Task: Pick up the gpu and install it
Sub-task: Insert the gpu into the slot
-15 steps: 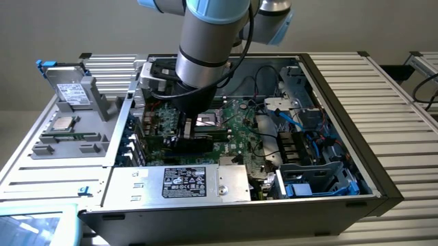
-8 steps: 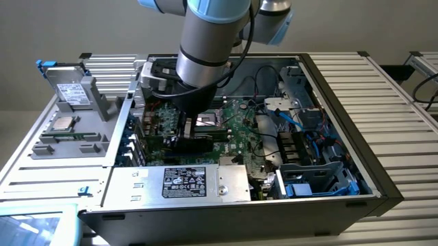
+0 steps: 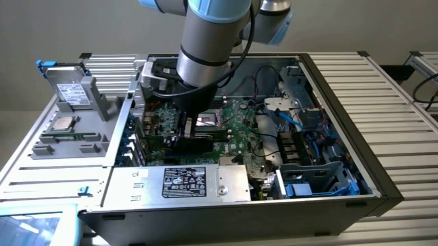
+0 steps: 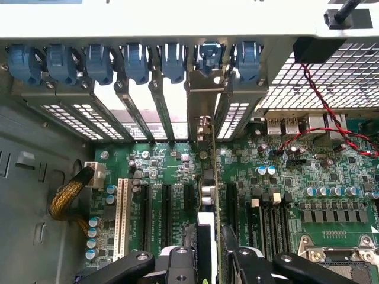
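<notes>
**Green card edge-on in the slot row**

Green gpu (image 4: 215,195) stands upright, thin board edge facing the wrist camera, silver bracket (image 4: 202,106) up against the rear slot openings. Gripper (image 4: 208,260) is opening around the gpu, one finger each side. Motherboard (image 4: 296,177) slots flank it closely; blue retainer clips (image 4: 136,62) line the case edge.

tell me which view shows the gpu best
The wrist view: the gpu stands edge-on between the gripper fingers, its bracket at the rear slots. In the exterior view the arm hides most of it, leaving a dark block.
</notes>
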`<state>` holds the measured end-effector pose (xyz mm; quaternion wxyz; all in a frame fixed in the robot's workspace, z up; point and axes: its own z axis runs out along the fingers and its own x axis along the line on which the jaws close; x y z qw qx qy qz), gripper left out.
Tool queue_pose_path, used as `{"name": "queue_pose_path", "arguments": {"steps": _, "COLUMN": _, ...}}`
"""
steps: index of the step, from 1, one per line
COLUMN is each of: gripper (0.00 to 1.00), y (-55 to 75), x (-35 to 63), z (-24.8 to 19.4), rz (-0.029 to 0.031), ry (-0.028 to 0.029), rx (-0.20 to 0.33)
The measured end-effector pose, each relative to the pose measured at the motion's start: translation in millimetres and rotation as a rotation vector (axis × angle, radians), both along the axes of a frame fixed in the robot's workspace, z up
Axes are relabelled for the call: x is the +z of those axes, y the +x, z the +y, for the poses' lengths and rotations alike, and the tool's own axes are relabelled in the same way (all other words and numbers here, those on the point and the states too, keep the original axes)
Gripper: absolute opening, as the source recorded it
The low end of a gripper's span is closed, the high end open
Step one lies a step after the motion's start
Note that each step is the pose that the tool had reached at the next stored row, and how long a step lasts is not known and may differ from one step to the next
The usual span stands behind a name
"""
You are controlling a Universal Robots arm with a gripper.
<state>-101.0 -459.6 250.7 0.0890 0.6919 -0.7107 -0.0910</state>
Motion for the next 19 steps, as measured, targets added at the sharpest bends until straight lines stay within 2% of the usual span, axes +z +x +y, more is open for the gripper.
{"name": "queue_pose_path", "arguments": {"steps": 19, "gripper": 0.28, "y": 0.0, "x": -3.0, "z": 1.1, "rz": 0.0, "ry": 0.0, "rx": 0.0}}
